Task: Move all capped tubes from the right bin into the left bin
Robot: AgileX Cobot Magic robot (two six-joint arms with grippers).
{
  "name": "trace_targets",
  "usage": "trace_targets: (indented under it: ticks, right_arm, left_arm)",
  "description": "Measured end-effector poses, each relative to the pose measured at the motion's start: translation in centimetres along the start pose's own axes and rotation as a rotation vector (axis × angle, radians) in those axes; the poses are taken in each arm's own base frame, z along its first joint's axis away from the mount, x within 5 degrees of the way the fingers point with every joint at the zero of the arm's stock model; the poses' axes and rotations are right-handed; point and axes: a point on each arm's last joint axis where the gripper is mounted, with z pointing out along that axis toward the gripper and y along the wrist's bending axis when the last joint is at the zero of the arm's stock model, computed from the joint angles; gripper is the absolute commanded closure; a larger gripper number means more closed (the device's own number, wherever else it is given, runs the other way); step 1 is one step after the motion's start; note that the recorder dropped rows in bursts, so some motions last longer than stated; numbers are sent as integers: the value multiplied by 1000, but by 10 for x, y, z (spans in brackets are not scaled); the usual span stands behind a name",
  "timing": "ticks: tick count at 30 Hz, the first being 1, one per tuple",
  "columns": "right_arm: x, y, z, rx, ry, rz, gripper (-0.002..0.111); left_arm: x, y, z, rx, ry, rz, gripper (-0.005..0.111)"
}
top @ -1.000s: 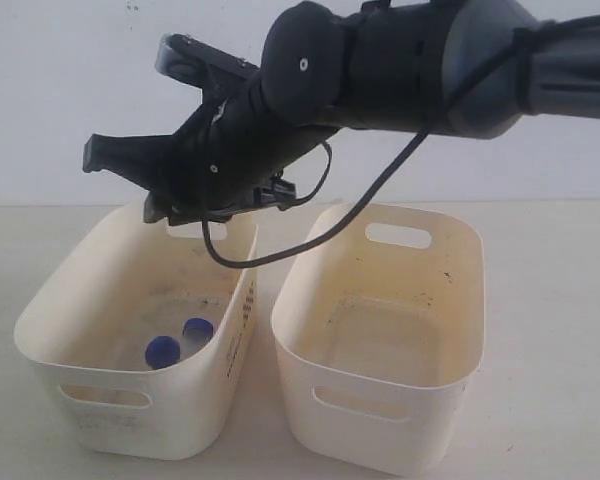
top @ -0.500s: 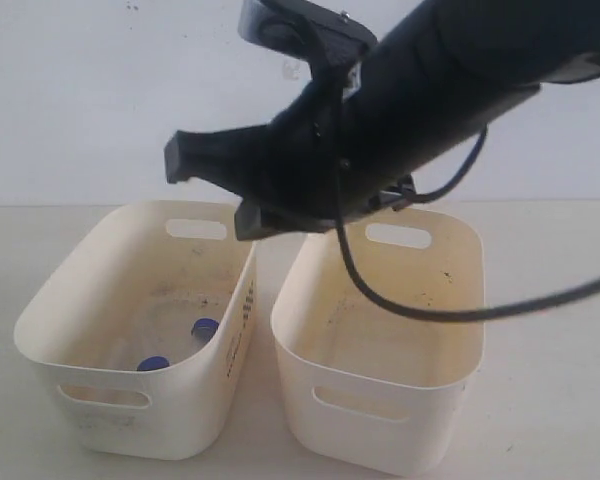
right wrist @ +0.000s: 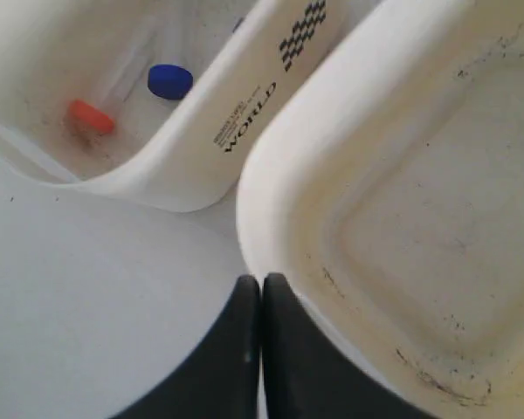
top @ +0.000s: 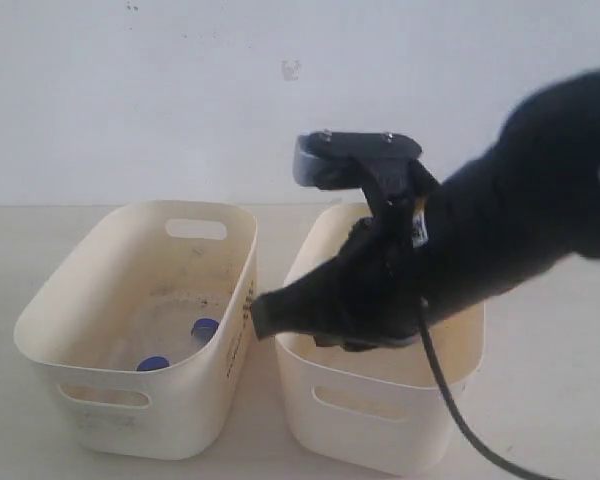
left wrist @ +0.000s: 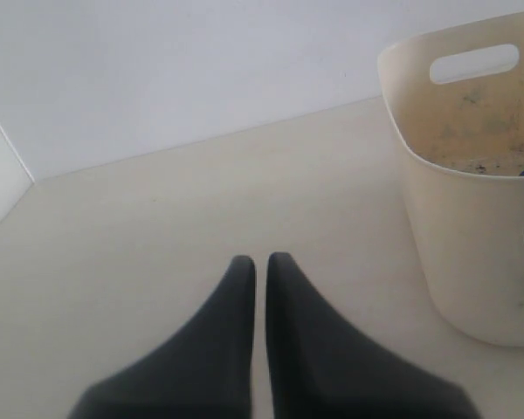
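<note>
The left bin (top: 110,410) holds capped tubes: two blue caps (top: 204,326) (top: 153,363) show in the exterior view. The right wrist view shows a blue cap (right wrist: 169,80) and an orange-red cap (right wrist: 91,116) in that bin (right wrist: 244,105). My right gripper (top: 260,318) (right wrist: 260,284) is shut on nothing, its tip at the right bin's (top: 380,440) (right wrist: 279,157) near-left rim, by the gap between the bins. The part of the right bin's floor that shows has no tubes; the arm hides much of it in the exterior view. My left gripper (left wrist: 260,262) is shut, well above the table beside the left bin (left wrist: 463,253).
The two cream bins stand side by side on a pale table, with a white wall behind. A black cable (top: 450,400) hangs from the right arm in front of the right bin. Bare table (left wrist: 157,227) lies around my left gripper.
The right arm swung from above the left bin to the right and down over the right bin. A blue-capped tube in the left bin shifted slightly and settled.
</note>
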Motion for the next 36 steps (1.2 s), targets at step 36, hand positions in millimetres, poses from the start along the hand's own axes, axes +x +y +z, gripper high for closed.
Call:
trace_targets:
  ticks: [36]
  right_arm:
    - [212,-124,-113,431,-1167,364,108]
  left_arm:
    - [0,0,0,0,0,0,103]
